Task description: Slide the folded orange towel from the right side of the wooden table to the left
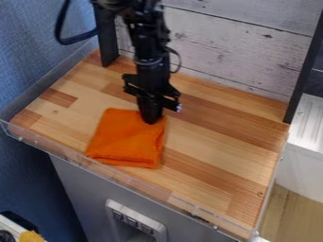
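So the tool (151,121) is pointing down right at the far right corner of an orange cloth (127,142), which is folded into a rough square on the left half of the wooden surface (214,156). Can't tell if it's pinching any fabric or not. White plank wall (233,52) along the far side.

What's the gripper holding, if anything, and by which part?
Can't tell if anything is held; the gripper is down at the folded orange cloth, near its back-right corner.
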`<state>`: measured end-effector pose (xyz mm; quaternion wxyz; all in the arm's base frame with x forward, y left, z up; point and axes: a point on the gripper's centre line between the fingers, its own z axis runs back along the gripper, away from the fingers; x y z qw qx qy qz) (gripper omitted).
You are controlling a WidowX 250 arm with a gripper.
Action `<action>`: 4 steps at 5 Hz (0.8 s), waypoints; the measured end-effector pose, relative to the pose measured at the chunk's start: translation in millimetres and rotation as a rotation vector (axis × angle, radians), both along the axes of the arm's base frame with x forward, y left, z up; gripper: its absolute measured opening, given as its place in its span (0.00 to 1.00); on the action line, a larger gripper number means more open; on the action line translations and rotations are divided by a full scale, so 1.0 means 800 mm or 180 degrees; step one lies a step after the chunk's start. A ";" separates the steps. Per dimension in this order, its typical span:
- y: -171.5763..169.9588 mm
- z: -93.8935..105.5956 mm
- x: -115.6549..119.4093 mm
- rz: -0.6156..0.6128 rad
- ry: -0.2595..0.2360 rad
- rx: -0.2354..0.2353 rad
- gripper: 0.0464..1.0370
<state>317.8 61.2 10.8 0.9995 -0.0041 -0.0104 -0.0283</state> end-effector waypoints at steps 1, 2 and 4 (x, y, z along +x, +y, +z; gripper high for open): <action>0.018 -0.001 -0.009 0.0070 -0.0013 -0.0024 0.01; 0.034 0.000 -0.011 0.0128 -0.0039 -0.0038 0.01; 0.049 -0.002 -0.005 0.0180 -0.0010 -0.0036 0.01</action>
